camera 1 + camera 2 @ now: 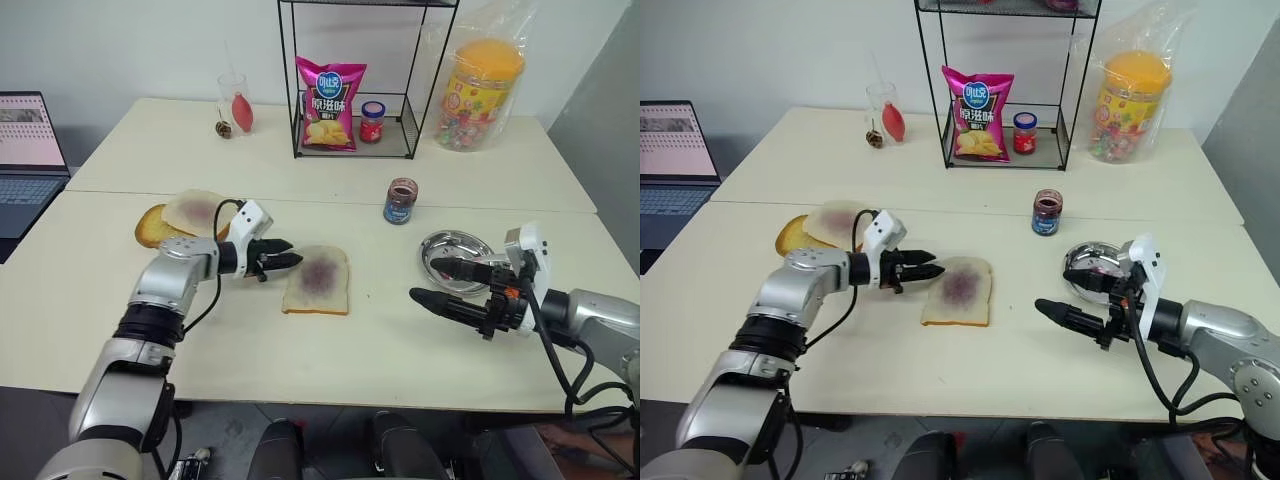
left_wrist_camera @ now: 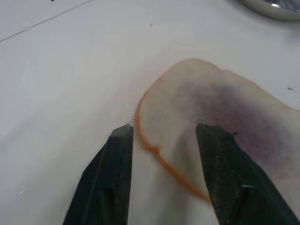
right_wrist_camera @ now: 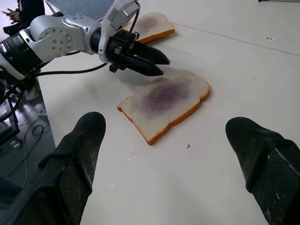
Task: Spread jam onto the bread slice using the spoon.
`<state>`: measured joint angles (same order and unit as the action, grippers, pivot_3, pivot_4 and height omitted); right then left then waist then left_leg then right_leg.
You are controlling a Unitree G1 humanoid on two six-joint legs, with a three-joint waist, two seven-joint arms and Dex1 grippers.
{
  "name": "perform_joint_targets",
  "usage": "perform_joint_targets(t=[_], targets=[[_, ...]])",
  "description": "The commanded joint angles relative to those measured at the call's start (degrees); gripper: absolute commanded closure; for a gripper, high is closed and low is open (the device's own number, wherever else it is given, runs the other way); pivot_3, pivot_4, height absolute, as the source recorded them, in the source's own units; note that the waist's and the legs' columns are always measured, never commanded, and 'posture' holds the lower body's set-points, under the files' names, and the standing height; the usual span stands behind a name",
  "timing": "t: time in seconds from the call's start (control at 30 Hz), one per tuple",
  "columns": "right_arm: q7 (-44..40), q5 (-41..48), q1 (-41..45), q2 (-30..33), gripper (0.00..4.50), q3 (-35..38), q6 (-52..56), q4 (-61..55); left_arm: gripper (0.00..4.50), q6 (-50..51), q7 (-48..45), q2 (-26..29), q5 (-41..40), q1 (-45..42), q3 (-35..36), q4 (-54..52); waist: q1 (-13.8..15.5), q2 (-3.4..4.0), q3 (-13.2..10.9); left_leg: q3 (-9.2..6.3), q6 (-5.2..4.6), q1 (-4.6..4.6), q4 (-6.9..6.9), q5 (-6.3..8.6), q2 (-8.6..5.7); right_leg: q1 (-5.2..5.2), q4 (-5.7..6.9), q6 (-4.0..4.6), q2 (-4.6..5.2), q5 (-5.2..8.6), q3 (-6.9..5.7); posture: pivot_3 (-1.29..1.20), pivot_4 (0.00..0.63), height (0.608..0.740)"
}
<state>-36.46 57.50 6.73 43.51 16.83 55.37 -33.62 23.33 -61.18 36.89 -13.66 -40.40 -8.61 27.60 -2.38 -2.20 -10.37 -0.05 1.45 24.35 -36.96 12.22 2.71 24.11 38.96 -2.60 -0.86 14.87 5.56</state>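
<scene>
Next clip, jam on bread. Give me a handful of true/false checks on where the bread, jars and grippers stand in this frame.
1. The bread slice carries a purple jam blotch. True.
2. The left gripper is clamped on the slice. False: its fingers stand apart at the slice's edge, holding nothing.
3. The right gripper is open and empty. True.
4. The blue-labelled jam jar sits inside the wire rack. False: it stands on the table in front of the rack; the red-lidded jar is inside.
5. A metal dish lies near the right gripper. True.

Two cream tables (image 1: 300,160) abut before a white wall (image 1: 130,40); a laptop (image 1: 28,150) sits left.
</scene>
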Motion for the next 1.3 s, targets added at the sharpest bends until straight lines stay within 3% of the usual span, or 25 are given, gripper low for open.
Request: perform_joint_targets(t=[0.03, 0.17, 0.3, 0.5, 0.7, 1.03, 1.3], targets=[[0.9, 1.1, -3.5, 1.6, 0.0, 5.0, -0.6, -2.2, 1.33, -4.0, -2.7, 4.4, 4.5, -1.4, -1.0, -1.2, 0.1, 0.0, 0.0, 0.0, 0.0, 0.0, -0.01, 0.0, -0.01, -0.01, 0.0, 0.0, 0.0, 0.0, -0.01, 0.0, 0.15, 0.74], [1.8, 4.0, -12.7, 1.5, 0.0, 14.2, 1.0, -1.9, 0.57, -0.3, -7.8, 5.9, -1.5, -1.1, 2.3, -12.6, 0.6, -0.01, 0.0, 0.03, 0.0, 0.01, -0.01, 0.0, -0.01, -0.02, -0.02, 0.0, 0.04, 0.0, 0.0, 0.0, 0.15, 0.74], [6.1, 5.2, -16.1, -1.6, 0.0, 19.2, 0.1, 2.6, 0.01, 0.3, -11.1, 6.9, -3.6, 0.0, 2.0, -21.8, 0.8, -0.03, 0.0, 0.02, 0.0, 0.1, -0.06, 0.0, -0.04, -0.05, -0.08, -0.02, 0.13, 0.01, -0.06, 0.0, 0.15, 0.74], [23.1, 11.6, -6.6, -12.5, 0.0, 22.1, 0.0, 18.0, 0.01, 0.5, -13.5, 4.5, -5.9, 0.2, 0.0, -31.2, -0.6, 0.05, 0.0, 0.19, -0.01, -0.36, -0.03, -0.01, -0.02, -0.27, 0.0, -0.04, 0.06, -0.13, 0.21, 0.0, 0.15, 0.74], [31.0, 12.1, 2.9, -19.0, 0.0, 22.2, -1.9, 33.0, 0.01, 0.3, -9.0, -1.9, -5.9, -0.7, -0.5, -33.8, -0.9, 0.13, 0.0, 0.13, -0.04, -0.59, -0.04, -0.03, -0.01, -0.53, -0.05, 0.0, 0.01, -0.16, 0.18, 0.0, 0.15, 0.74], [26.1, 5.7, 13.9, -20.8, 0.0, 19.4, -8.8, 52.1, 0.01, 2.5, -7.2, -1.4, -6.9, 3.2, 0.0, -37.8, -1.4, 0.33, 0.0, 0.15, -0.06, -0.54, 0.04, -0.01, -0.01, -0.51, -0.11, -0.06, -0.01, -0.08, 0.19, 0.0, 0.15, 0.74], [21.4, 1.7, 19.0, -21.3, 0.0, 18.4, -11.7, 60.4, 0.01, 3.0, -6.3, 0.3, -7.1, 4.8, 0.7, -39.2, -2.7, 0.3, 0.0, 0.23, -0.07, -0.98, -0.03, -0.02, -0.02, -0.92, -0.21, 0.07, -0.02, -0.17, 0.36, 0.0, 0.15, 0.74]])
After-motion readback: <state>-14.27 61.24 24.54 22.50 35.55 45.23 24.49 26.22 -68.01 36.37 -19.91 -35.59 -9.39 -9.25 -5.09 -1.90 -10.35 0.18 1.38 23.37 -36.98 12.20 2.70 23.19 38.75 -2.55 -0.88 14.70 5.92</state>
